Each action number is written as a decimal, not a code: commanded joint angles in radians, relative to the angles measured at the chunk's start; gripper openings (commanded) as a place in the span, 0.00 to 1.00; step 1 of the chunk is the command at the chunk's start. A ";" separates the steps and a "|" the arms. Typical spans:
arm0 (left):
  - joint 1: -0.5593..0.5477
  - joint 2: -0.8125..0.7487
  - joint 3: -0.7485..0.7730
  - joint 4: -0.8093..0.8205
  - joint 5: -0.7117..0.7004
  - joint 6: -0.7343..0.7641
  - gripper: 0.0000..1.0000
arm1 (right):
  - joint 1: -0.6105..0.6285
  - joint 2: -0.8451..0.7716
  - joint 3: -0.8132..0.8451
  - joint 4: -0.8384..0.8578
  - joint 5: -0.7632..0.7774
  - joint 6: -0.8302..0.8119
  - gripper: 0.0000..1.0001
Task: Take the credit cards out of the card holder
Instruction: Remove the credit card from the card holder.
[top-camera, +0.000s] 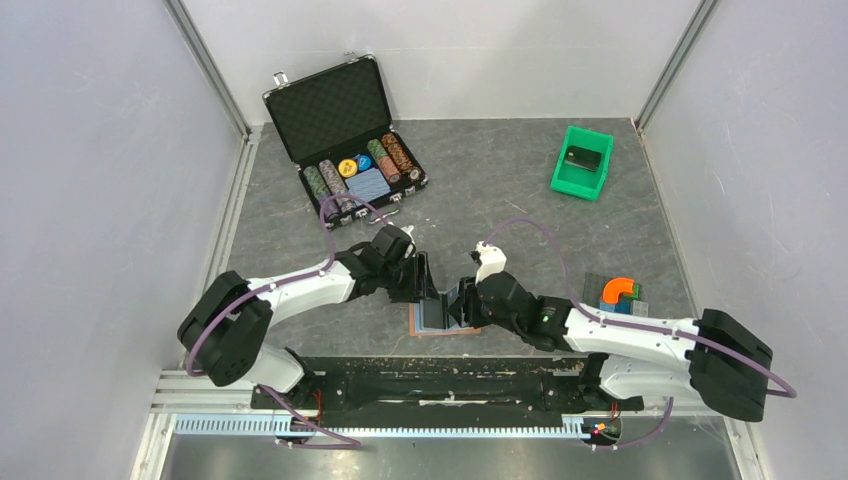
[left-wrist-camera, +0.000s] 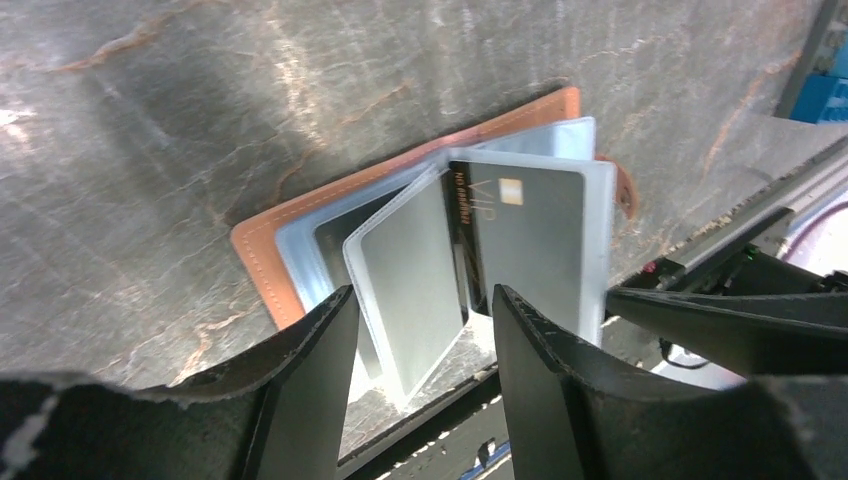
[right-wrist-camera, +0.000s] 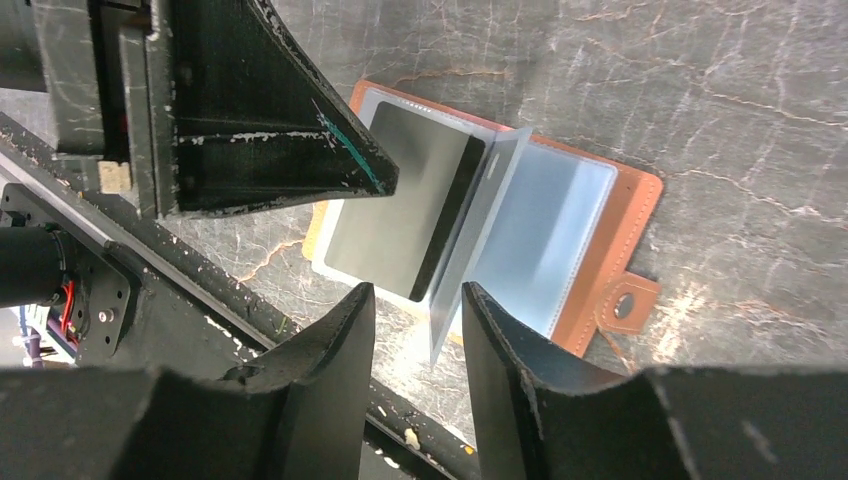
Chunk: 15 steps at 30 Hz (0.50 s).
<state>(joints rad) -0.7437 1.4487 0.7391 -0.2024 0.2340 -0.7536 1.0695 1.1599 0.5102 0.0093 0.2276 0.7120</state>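
Brown card holder (top-camera: 432, 320) lies open; left gripper (top-camera: 426, 286) at its ten o'clock, right gripper (top-camera: 466, 300) at two, both parted astride clear sleeves (left-wrist-camera: 410, 280).

We see bright, even light from overhead. In the left wrist view the left fingers (left-wrist-camera: 310, 400), nearest the lens, are dark and slightly soft. The card holder (left-wrist-camera: 262, 250) beyond them is crisp, with a milky glare on its clear sleeves. Far right of the card holder a patch is washed out white. In the right wrist view the right fingers (right-wrist-camera: 320, 400) are almost featureless black. In the top view the tabletop (top-camera: 520, 170) around the card holder shows only short, soft shadows under the arms, and focus is sharp.
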 joint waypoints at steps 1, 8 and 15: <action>-0.003 -0.028 0.027 -0.063 -0.071 0.032 0.58 | 0.003 -0.059 0.041 -0.072 0.057 -0.016 0.41; -0.012 -0.079 0.053 -0.123 -0.107 0.009 0.58 | -0.002 -0.058 0.063 -0.096 0.073 -0.059 0.36; -0.027 -0.106 0.009 0.005 -0.017 -0.045 0.57 | -0.090 -0.019 0.027 -0.025 -0.043 -0.091 0.31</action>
<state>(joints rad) -0.7639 1.3613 0.7471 -0.2886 0.1699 -0.7570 1.0203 1.1244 0.5289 -0.0772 0.2371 0.6559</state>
